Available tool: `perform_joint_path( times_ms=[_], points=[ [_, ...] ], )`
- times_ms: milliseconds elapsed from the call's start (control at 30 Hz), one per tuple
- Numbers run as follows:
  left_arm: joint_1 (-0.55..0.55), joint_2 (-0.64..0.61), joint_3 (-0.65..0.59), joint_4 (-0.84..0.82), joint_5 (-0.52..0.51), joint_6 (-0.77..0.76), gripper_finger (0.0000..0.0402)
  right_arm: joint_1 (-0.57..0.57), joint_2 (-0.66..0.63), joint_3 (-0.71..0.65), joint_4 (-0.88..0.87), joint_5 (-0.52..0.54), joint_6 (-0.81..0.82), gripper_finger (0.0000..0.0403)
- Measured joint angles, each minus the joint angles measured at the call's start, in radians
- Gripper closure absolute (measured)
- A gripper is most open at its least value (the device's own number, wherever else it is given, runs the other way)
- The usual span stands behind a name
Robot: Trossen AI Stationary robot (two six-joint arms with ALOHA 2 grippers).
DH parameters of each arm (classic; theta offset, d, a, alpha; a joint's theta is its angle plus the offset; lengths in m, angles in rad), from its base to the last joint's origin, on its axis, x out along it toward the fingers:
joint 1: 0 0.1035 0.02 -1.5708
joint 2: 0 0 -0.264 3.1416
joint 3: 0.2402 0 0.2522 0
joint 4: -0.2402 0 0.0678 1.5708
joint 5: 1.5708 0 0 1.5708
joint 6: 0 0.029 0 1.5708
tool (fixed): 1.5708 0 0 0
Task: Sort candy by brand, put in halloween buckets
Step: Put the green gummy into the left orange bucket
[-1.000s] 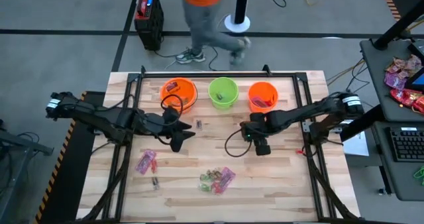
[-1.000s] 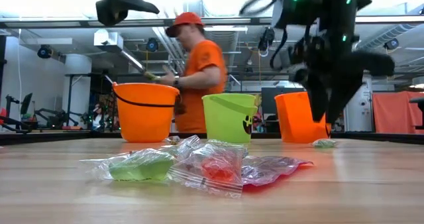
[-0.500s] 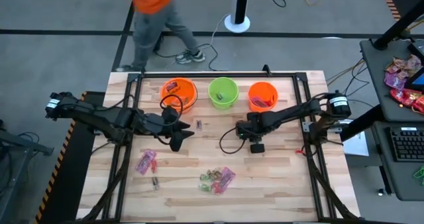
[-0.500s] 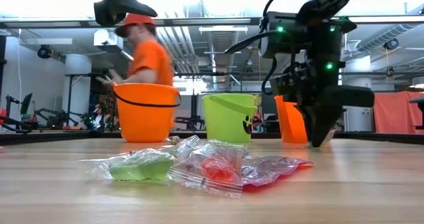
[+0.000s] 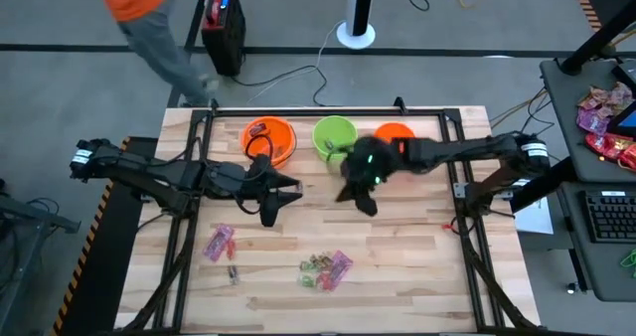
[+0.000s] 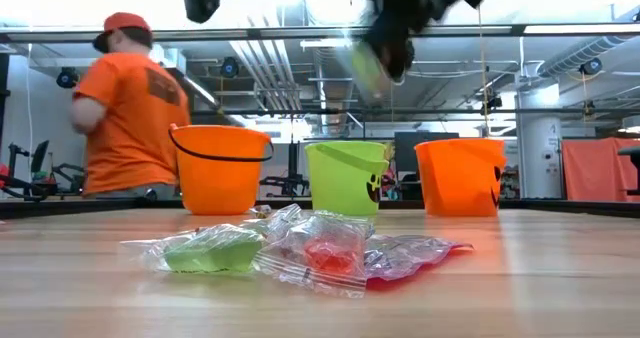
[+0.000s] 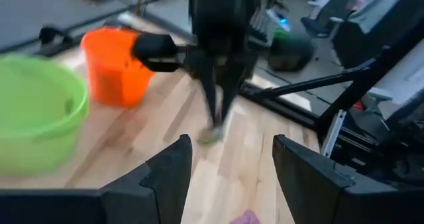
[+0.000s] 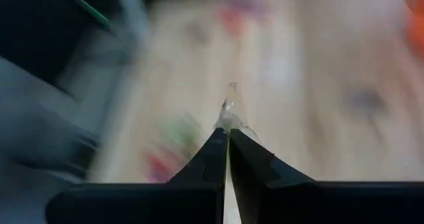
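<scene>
Three halloween buckets stand in a row at the far side: orange (image 5: pixel 268 137), lime green (image 5: pixel 335 135) and a second orange one (image 5: pixel 396 134), partly behind my right arm. My right gripper (image 5: pixel 360 197) hangs in front of the green bucket, well above the table, shut on a small green candy (image 7: pixel 212 135) in clear wrap. My left gripper (image 5: pixel 278 199) hovers open near the left orange bucket and holds nothing. More candy lies near the front: a heap of clear-wrapped pieces (image 5: pixel 326 268), a pink packet (image 5: pixel 219 242) and a tiny piece (image 5: pixel 234 273). My right gripper pinches the candy's clear wrapper (image 8: pixel 229 115) between its two fingertips. The fingers (image 7: pixel 220 98) slant down, and the candy hangs just below them, lifted clear of the table.
A person in an orange shirt (image 6: pixel 130 108) walks behind the table's far left corner. A dark case (image 5: pixel 223 23) stands on the floor there. A black frame (image 5: pixel 328 110) borders the table. Bare wood lies between the buckets and the candy heap.
My right gripper dropped to the table by the right orange bucket and shut on the small green candy there. It then rose and swung toward the table's left, to in front of the green bucket, carrying the candy clear. The person walked toward the left.
</scene>
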Motion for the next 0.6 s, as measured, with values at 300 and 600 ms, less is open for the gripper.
perform_joint_path(
  times_ms=[300,600],
  points=[
    [0.031,0.036,0.000,0.128,0.099,0.057,0.0208,-0.038,0.035,0.174,0.174,-0.291,0.076,0.0394],
    [0.032,0.092,0.000,0.261,0.142,0.089,0.0208,-0.047,0.127,0.302,0.181,-0.280,0.032,0.0394]
  ],
)
